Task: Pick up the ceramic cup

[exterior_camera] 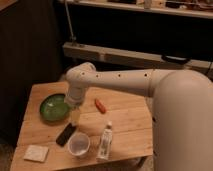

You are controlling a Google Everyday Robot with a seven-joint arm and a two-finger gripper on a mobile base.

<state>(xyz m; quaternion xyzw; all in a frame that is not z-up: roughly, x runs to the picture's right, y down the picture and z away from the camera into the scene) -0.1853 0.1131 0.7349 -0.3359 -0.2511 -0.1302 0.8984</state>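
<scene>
While the white robot arm (120, 80) stretches from the right of the frame across the light wooden table (127, 125), its gripper (75, 118) hangs pointing down near the centre-left, just beside the right rim of the wide shallow green bowl (54, 107). Whether the gripper is spread or pressed together cannot be told from this view, and it appears to hold nothing.

The small round pale greyish-white ceramic cup (79, 144) stands upright near the table's front edge, at lower centre-left of the frame, a little below the gripper and apart from it. A dark flat oblong object (65, 134) lies just to the cup's upper left, and a slim clear bottle with a white cap (105, 142) lies just to its right. A small orange-red object (100, 105) sits further up, and a pale square pad (36, 152) lies at lower left.

The step in hand looks like the approach: the cup is not yet grasped. The next move probably calls for bringing the gripper toward the frame's bottom until it is over the cup, then lowering it onto the rim without nudging the dark object or the bottle.
</scene>
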